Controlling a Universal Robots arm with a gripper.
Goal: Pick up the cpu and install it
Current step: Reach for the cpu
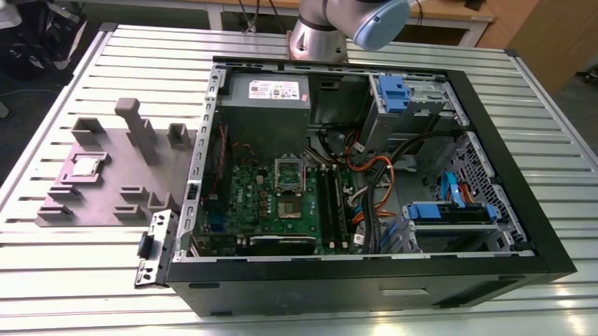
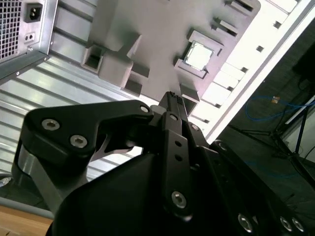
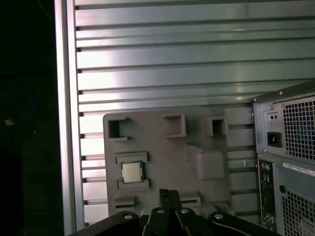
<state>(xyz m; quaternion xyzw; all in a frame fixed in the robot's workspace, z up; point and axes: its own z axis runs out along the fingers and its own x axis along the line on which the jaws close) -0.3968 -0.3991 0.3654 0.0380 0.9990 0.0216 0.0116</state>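
Silver cpu point(image 3: 131, 172) sits in the grey tray point(image 3: 152, 133); I am reaching, my gripper point(image 3: 170, 194) pressed together, so grabbing needs it spread.

Dull silver cpu point(image 1: 86, 165), grey tray point(image 1: 101, 205)

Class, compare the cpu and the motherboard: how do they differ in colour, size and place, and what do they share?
The cpu is dull silver; the motherboard is green. The cpu is far smaller than the motherboard. The cpu sits on the grey tray outside the case; the motherboard lies inside the case. Both lie flat.
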